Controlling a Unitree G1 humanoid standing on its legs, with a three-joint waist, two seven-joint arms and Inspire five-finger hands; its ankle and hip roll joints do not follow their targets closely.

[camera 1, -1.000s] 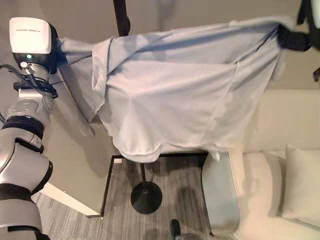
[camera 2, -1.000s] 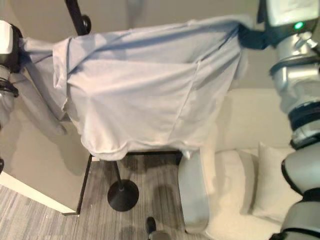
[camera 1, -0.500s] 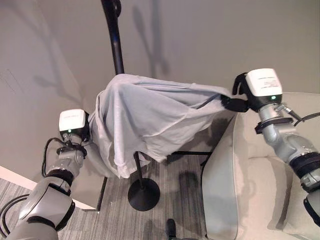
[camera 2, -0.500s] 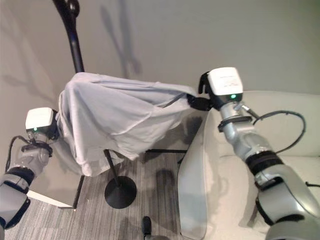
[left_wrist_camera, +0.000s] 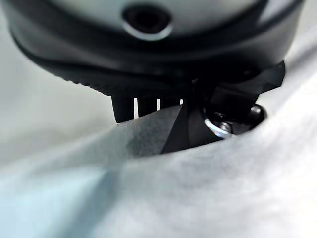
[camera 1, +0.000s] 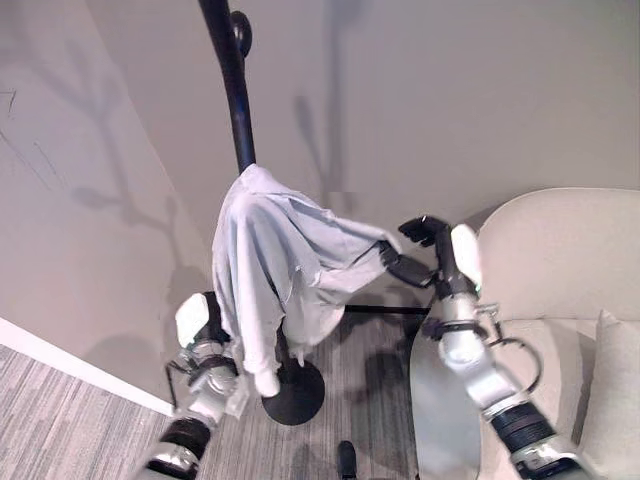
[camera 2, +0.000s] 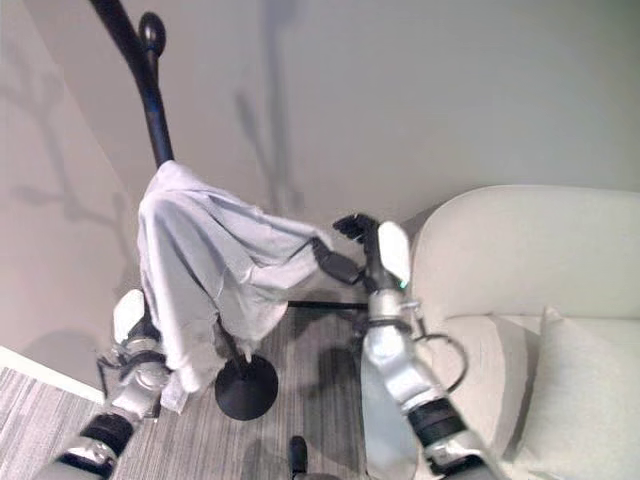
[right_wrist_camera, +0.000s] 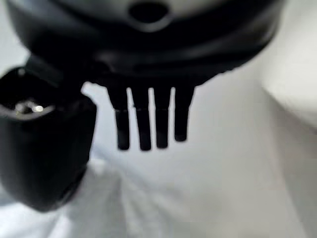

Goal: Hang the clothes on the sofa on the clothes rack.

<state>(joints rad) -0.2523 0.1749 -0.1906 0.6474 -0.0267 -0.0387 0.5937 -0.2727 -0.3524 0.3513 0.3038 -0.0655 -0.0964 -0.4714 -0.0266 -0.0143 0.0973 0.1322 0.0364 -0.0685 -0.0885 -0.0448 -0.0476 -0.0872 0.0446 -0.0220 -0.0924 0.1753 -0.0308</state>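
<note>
My left hand (camera 1: 205, 330) sits low by the rack's round base (camera 1: 297, 391), tucked against the hanging hem of the pale grey shirt (camera 1: 272, 275); in the left wrist view cloth covers the tips of my fingers (left_wrist_camera: 143, 106), so I cannot tell whether they grip. My right hand (camera 1: 425, 250) is up at the shirt's right edge beside the sofa (camera 1: 560, 290), fingers (right_wrist_camera: 148, 121) clear of the cloth and only the thumb touching it, holding nothing. Farther back, the shirt hangs bunched on the black clothes rack (camera 1: 232, 85), off the sofa, drooping down the pole toward the base.
</note>
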